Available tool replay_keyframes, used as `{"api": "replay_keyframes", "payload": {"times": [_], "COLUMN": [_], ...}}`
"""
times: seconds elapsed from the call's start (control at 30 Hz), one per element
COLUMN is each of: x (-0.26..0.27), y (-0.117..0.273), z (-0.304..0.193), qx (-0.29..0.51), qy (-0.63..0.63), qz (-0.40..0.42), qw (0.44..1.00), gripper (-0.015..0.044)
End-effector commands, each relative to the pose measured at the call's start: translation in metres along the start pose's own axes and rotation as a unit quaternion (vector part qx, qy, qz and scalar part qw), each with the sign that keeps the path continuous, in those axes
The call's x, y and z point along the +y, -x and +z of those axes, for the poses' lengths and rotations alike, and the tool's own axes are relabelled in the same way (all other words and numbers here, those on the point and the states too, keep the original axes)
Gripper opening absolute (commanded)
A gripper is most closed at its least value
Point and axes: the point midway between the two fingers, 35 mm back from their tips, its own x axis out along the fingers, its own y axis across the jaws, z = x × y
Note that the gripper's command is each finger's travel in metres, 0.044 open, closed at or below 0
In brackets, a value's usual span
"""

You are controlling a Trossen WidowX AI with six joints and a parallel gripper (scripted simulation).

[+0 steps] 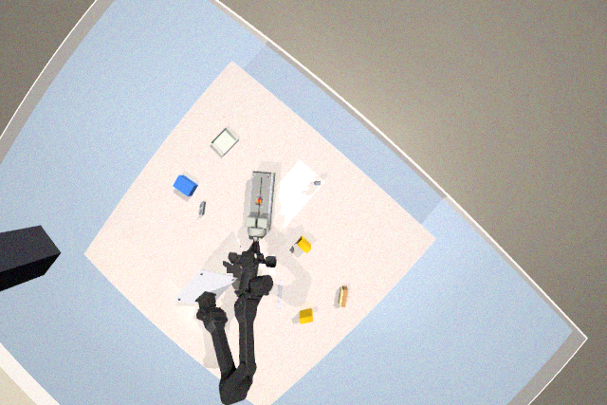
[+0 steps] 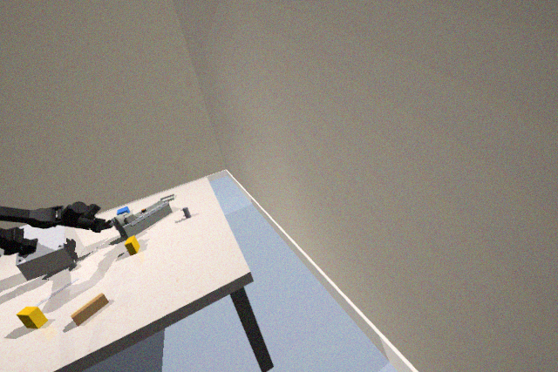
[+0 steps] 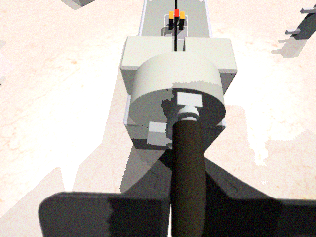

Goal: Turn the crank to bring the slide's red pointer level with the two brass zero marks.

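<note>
The red pointer is seen between the two brass zero marks, nearly level with them, on the long grey slide machine. Beyond the machine's near, drum-shaped end, the crank handle is clasped by the gripper. From the gripper, the pointer lies straight ahead along the machine's long axis; a very small turn, if any, is probably required before release.

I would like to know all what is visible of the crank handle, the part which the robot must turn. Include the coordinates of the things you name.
The crank handle [image 3: 188, 173] is a dark brown cylinder, matte-looking, joined by a pale collar to a light block at the machine's round grey housing. It points toward the wrist camera, between the gripper's closed fingers.
</note>
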Motion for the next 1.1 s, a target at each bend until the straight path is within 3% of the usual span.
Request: {"api": "replay_keyframes", "payload": {"times": [0.0,1.07], "x": [-0.009,-0.021], "y": [-0.001,-0.008], "z": [-0.001,-0.008], "qx": [0.003,0.003], "qy": [-0.005,-0.005], "qz": [-0.012,-0.012], "qw": [1.0,1.0], "gripper": [0.0,0.0]}}
